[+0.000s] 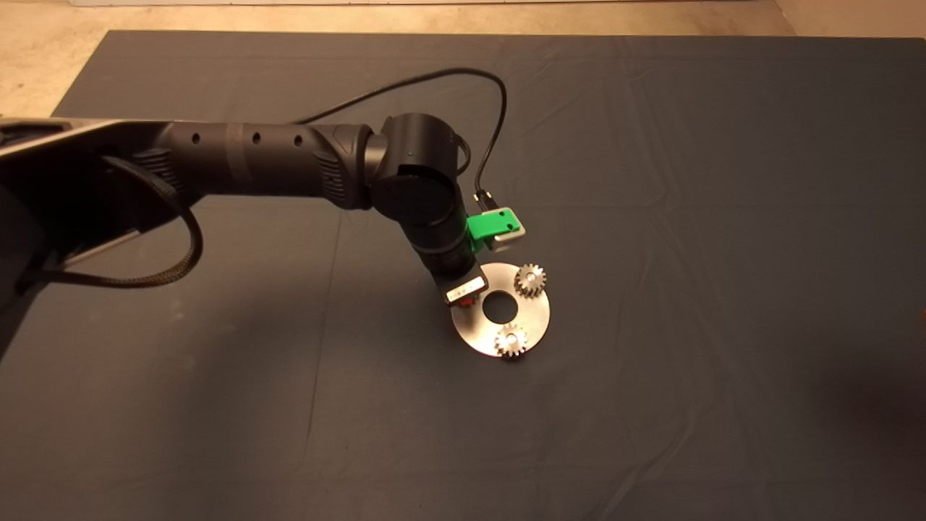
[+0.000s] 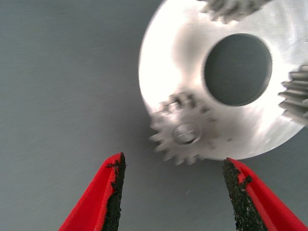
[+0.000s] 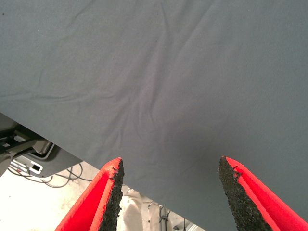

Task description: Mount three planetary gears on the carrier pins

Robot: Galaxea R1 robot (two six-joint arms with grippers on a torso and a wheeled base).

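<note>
Three small silvery toothed planetary gears sit on the shiny round metal disc's pins, left gripper hovering open, empty.

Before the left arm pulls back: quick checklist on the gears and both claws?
1. Third gear on its pin: ok, the pin end shows through its bore and it sits on the disc.
2. Other two gears on pins: ok in the head view, far gear and near gear.
3. Left claw open and clear of the third gear: ok, both fingers are apart and hold nothing.
4. Third gear fully down on the disc: cannot tell.
5. Right claw out of the way: ok, open over bare mat, absent from the head view.
</note>
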